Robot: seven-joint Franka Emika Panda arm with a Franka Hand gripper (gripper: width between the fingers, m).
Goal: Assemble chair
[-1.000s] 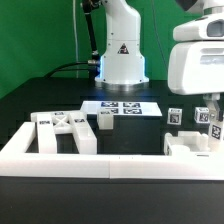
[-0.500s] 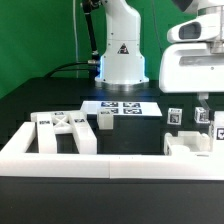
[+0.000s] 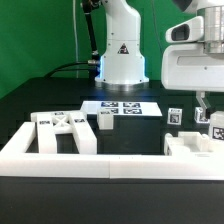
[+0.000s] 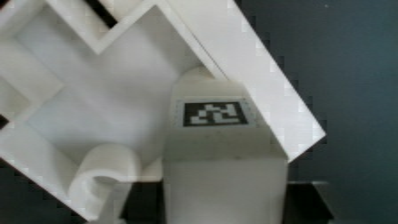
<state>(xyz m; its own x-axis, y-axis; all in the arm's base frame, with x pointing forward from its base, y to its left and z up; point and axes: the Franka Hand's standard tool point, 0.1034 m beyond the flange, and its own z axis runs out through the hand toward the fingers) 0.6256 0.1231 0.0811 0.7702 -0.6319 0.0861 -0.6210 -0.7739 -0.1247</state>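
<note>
Exterior view: near the exterior view's right edge, the gripper (image 3: 204, 103) has shifted slightly, probably holding a square post (image 3: 213, 124) of the chair. Other frame pieces (image 3: 62, 128) wait behind the rail (image 3: 100, 165).

Wrist view: the jaws appear clamped on the white, tagged square post (image 4: 222, 150), with a zigzag frame piece (image 4: 107, 70) behind it.

You see the arm's bulky white wrist housing (image 3: 195, 65) sitting a little further toward the exterior view's left than a second ago. Its grey top section reaches further that way too. Beneath it, the two-finger gripper (image 3: 204, 104) shifts the same way, only slightly.
</note>
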